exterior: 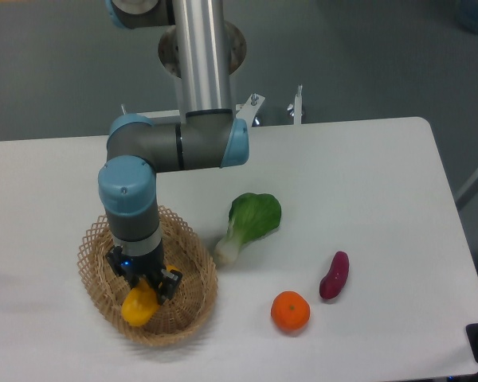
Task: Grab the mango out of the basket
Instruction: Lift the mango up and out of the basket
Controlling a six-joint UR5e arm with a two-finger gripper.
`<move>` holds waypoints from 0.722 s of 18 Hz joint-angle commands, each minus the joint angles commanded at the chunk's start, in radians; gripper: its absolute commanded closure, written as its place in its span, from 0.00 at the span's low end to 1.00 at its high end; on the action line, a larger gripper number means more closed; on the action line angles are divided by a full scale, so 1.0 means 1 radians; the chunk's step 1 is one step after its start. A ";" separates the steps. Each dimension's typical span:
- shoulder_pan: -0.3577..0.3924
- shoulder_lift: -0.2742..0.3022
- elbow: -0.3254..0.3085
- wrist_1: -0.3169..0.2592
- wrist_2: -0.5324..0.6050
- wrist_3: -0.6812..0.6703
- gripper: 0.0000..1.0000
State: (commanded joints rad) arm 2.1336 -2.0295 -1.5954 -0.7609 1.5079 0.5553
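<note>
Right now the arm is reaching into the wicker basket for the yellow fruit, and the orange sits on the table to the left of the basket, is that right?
Not quite. The orange sits on the table to the right of the basket, near the purple sweet potato, as the fixed camera shows. The rest holds: the arm's fingers are down in the basket at the mango.
</note>
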 joint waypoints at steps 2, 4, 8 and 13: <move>0.028 0.014 0.006 0.002 0.000 0.014 0.50; 0.051 0.017 0.012 0.000 0.005 0.067 0.50; 0.100 0.049 0.017 -0.009 -0.002 0.103 0.50; 0.153 0.060 0.051 -0.014 -0.005 0.118 0.50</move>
State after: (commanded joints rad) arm 2.2871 -1.9696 -1.5448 -0.7746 1.5033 0.6734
